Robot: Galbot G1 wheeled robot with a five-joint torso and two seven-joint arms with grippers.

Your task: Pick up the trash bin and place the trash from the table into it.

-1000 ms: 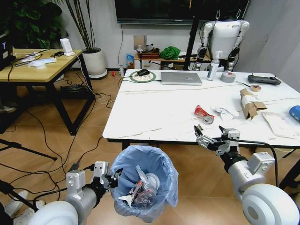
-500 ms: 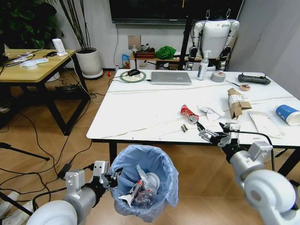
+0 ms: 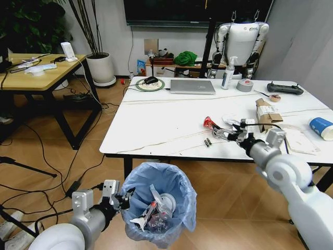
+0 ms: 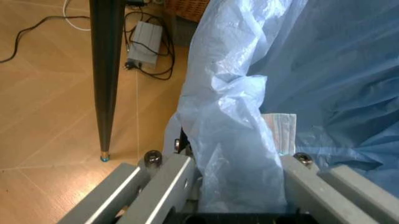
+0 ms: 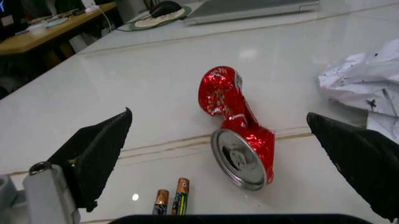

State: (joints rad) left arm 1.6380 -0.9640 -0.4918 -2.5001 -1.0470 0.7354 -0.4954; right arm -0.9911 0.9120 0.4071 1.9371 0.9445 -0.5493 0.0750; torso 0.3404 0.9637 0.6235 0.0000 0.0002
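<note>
Trash bin is held up off the floor just below the desk's near edge, its blue bag rim pinched in the left gripper's fingers. Right gripper hovers over the desk with fingers spread wide around a crushed red can — two small batteries beside it. Looks like the grab step; next it needs to drop and close on the can

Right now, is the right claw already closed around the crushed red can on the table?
No, the right claw is open, its fingers spread wide on either side of the crushed red can, which lies untouched on the table.
</note>
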